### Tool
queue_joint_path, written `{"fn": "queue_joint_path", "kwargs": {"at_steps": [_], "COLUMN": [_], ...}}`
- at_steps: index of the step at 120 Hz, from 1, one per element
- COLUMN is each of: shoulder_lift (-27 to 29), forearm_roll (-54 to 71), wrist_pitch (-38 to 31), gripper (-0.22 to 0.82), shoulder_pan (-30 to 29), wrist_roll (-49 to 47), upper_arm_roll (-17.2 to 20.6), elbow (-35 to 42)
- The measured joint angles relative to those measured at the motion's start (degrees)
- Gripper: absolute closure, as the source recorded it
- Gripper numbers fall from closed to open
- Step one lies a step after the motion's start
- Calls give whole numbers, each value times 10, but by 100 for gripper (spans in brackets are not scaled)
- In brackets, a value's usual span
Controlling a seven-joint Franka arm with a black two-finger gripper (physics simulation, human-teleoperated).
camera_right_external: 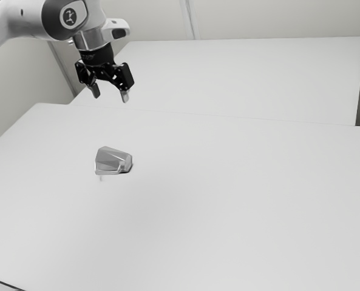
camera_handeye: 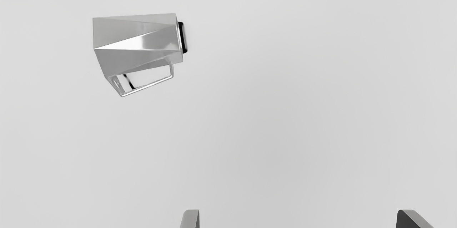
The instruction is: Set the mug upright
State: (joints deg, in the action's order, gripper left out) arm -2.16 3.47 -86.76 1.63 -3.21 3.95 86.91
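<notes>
The exterior view showed the gripper (camera_right_external: 110, 96) raised well above the counter (camera_right_external: 228, 212), its two fingers spread wide with nothing between them. Below it, well apart from the fingertips, the mug (camera_right_external: 112, 161) lay on its side, so it was not upright. The wrist view placed it off to one side of the space between the fingers, its dark base (camera_handeye: 183, 38) and handle (camera_handeye: 147, 86) both in sight. The step in hand, as I judged it, was getting to the mug; the next move called for shifting over it, lowering and closing on the body, with the turn to bring the base down left for afterwards. The handle might have got in the way of a finger. The mug's inside was hidden, its mouth facing away, as was the side against the counter. In the exterior view the handle was hard to make out, and the wrist view cut off the fingers below their tips.
</notes>
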Motion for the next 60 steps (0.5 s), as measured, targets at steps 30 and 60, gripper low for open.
{"fn": "queue_joint_path", "kwargs": {"at_steps": [30,60], "shoulder_lift": [-16,-59], "forearm_roll": [1,-12], "wrist_pitch": [-1,6], "gripper": [0,0], "shoulder_pan": [-4,-66], "wrist_roll": [-1,5], "upper_arm_roll": [-1,0], "elbow": [-15,-48]}}
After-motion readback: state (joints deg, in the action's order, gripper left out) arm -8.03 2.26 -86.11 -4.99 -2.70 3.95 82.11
